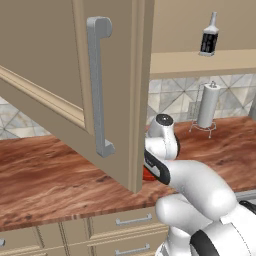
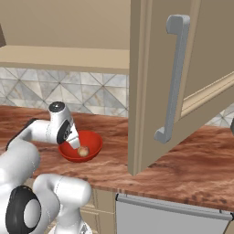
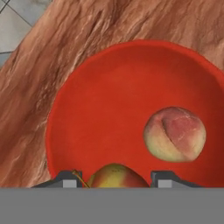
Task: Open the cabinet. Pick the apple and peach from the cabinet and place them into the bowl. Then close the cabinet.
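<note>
We held the claw (image 3: 111,181) shut on the apple (image 3: 114,176) over the bowl (image 3: 87,109) — the peach (image 3: 175,133) beside it — ready to drop.

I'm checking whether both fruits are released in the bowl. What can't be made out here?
- Apple: hand view, lower half cut off by the bottom edge; contact with the jaws unclear.
- Bowl: left base view, hidden behind the cabinet door and arm.
- Bottle label: too small.
</note>
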